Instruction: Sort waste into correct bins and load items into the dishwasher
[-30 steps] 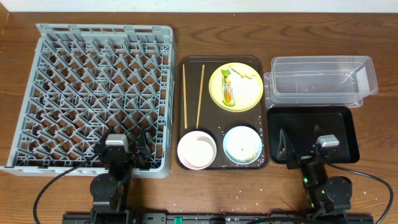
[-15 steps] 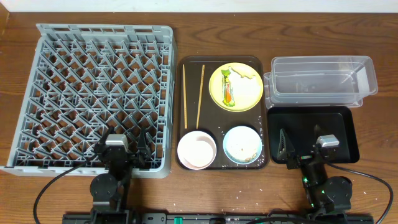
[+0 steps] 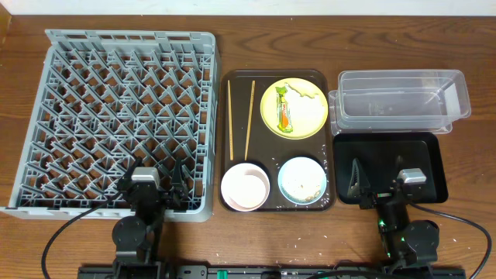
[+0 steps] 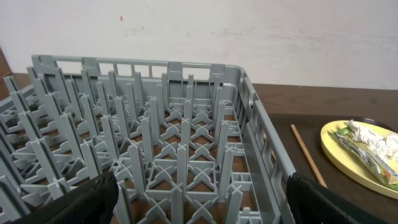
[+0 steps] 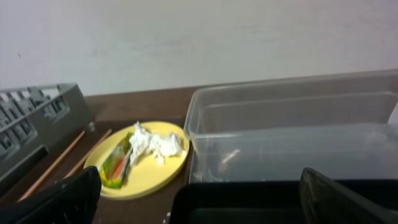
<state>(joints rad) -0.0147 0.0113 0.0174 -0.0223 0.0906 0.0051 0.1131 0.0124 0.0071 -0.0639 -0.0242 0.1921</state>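
A grey dish rack fills the left side. A brown tray holds two chopsticks, a yellow plate with a green wrapper and a crumpled tissue, a pink bowl and a blue bowl. A clear bin and a black bin stand at the right. My left gripper is open and empty over the rack's front edge. My right gripper is open and empty over the black bin's front.
The right wrist view shows the plate, the clear bin and the black bin's rim. The left wrist view shows rack tines and one chopstick. A white wall runs behind the table.
My right gripper has edged very slightly to the right. Nothing else has moved.
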